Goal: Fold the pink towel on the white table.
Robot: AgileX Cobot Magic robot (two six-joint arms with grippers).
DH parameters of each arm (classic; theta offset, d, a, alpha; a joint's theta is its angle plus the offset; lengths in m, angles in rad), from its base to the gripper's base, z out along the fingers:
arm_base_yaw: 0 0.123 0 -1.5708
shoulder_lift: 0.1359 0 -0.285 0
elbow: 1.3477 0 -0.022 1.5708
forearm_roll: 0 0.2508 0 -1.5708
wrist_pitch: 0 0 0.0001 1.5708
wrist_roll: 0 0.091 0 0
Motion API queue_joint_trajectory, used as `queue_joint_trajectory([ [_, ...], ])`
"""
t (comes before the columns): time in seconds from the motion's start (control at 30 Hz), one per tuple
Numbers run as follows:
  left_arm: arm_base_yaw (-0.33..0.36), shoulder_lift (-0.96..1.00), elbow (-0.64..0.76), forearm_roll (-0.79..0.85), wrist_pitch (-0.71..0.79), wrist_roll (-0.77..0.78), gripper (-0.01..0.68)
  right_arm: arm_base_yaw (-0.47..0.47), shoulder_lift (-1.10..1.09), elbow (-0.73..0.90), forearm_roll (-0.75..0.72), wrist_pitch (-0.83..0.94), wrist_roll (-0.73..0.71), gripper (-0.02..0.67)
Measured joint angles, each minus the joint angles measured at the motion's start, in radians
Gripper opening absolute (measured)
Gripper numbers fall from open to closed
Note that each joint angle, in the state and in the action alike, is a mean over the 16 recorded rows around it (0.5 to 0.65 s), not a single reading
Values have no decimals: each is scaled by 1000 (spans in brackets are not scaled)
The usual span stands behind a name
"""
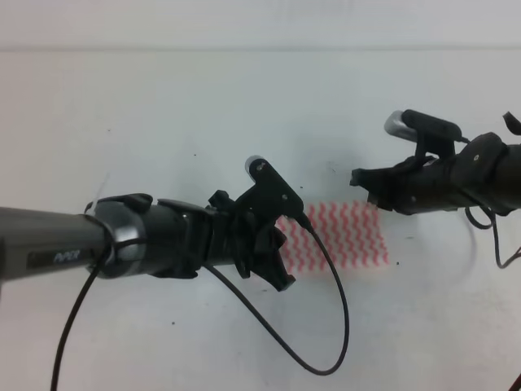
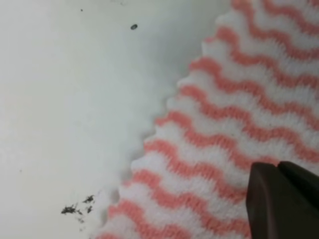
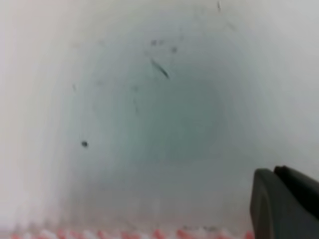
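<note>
The pink towel lies flat on the white table, right of centre, a small rectangle with wavy pink and white stripes. My left gripper hangs over the towel's left edge and hides part of it. In the left wrist view the towel fills the right side, and the dark fingers sit pressed together at the bottom right. My right gripper hovers just beyond the towel's far edge with a narrow closed tip. In the right wrist view only a strip of towel shows along the bottom, beside the dark fingers.
A black cable loops down from the left arm over the table's near side. Tiny dark specks lie on the table close to the towel's corner. Another cable hangs from the right arm at the right edge.
</note>
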Motion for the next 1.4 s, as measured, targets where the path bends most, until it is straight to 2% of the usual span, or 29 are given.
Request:
queue_joint_trajectory([
  [0.63,0,-99,20,18,-47,-15,-3,-5,-3,-117,-82,264,6,-18],
  [1.1,0,-82,79,18,-44,-21,-3,-5,-1,-117,-234,499,64,-18],
  [1.4,0,-58,90,10,-37,-23,-3,-5,0,-118,-324,585,112,-18],
])
